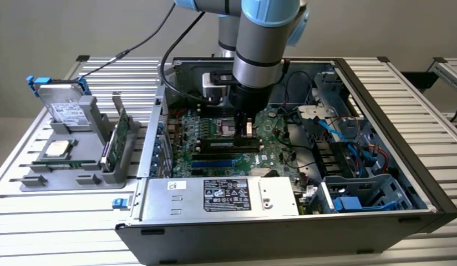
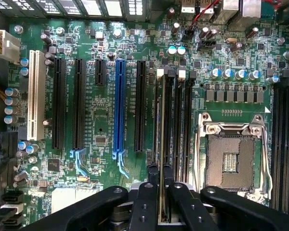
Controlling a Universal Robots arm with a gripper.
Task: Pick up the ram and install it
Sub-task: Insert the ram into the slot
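Note:
The ram [image 2: 160, 120] shows edge-on in the wrist view as a thin stick standing upright along a memory slot next to the CPU socket [image 2: 231, 159]. My gripper [image 2: 160, 169] is shut on the ram's near end, one black finger [image 2: 151, 175] on each side of it. In the exterior view the gripper [image 1: 247, 132] reaches straight down into the open computer case, low over the motherboard [image 1: 213, 158] at the memory slots. Whether the stick sits fully down in the slot I cannot tell.
Left of the case, a grey holder [image 1: 36, 180] carries a silver hard drive [image 1: 66, 105] with blue rails, an upright green expansion card [image 1: 119, 138] and a thin green strip [image 1: 66, 164]. A power supply [image 1: 221, 197] and drive cage [image 1: 361, 194] stand at the case front. Cables [image 1: 325, 122] hang beside the slots.

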